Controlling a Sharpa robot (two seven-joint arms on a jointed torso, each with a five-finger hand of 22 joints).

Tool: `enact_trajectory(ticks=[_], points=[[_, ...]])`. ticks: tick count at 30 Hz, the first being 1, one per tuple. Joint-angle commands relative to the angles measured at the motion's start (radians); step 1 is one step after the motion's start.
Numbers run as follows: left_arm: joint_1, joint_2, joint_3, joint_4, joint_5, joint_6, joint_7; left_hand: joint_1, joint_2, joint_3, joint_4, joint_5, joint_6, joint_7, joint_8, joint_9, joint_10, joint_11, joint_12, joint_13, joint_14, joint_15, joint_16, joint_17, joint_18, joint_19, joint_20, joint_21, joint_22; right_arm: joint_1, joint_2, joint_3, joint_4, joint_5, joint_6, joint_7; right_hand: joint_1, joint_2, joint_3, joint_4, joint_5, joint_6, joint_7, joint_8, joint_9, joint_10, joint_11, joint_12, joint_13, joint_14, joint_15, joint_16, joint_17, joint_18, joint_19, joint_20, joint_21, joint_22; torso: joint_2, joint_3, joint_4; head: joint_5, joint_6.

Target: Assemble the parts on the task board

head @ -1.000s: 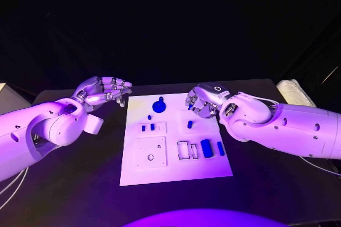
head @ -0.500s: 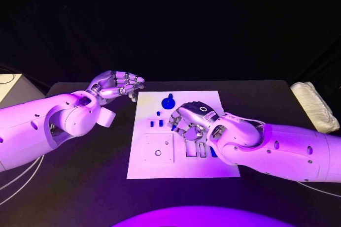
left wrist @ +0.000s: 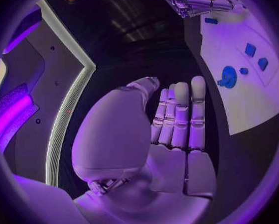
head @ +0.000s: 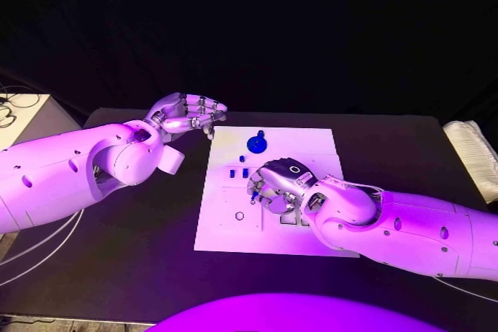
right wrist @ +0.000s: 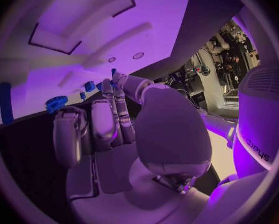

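Task board (head: 311, 141): a white plate in the middle of the black table (head: 404, 145), its long sides running from the near edge toward the far edge.
Round part (head: 256, 142): a blue disc-shaped piece near the far edge of the board, a little toward the left long side; in the left wrist view (left wrist: 227, 77) it lies on the board with a small blue piece just beside it.
Small parts (head: 239, 173): two little blue blocks side by side close to the left long side of the board, just beside the right hand.
Recess (head: 240, 216): a small ring-shaped opening near the left near corner of the board.
Left hand (head: 193, 114): off the board, over the table beside the far left corner of the board; its fingers are curled inward and nothing is in them (left wrist: 177, 129).
Right hand (head: 278, 182): over the middle of the board, palm down, fingers bent toward the surface; I cannot tell if it grips a part.
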Motion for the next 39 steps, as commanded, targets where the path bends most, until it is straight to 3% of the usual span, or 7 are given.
enact_trajectory(ticks=[1,39], points=[[0.001,0.003,0.001,0.000,0.011,0.016,0.011,0.009,-0.001,0.007,-0.001,0.000,-0.003,0.008,0.004,-0.001,0.004,0.002,-0.005,-0.001,0.003,-0.001,-0.003,0.001,0.014,0.006,0.001,0.004,0.001,-0.002,0.004,0.000,-0.002,-0.042,0.022,0.005,0.007,0.014,0.001,-0.003,0.002,-0.005,0.005,0.003,0.001,0.043,-0.036,0.003,0.027,0.015,-0.004,0.006,0.000,-0.007,0.025,-0.002,0.003,0.126,0.000,0.0012,0.0004,0.009,-0.004],[0.001,0.001,0.001,-0.003,0.012,0.019,0.003,0.009,0.000,0.008,0.000,0.000,-0.005,0.009,0.003,-0.002,0.002,0.003,-0.007,-0.002,0.001,0.000,-0.003,0.001,0.014,0.005,0.001,0.006,0.002,-0.009,0.025,-0.004,-0.036,-0.080,0.068,-0.009,0.007,0.015,0.002,-0.006,0.001,-0.005,0.006,0.004,0.003,0.043,-0.035,0.002,0.028,0.015,-0.004,0.008,0.000,-0.007,0.025,-0.002,0.003,0.126,0.000,0.0006,0.0007,0.031,-0.024]])
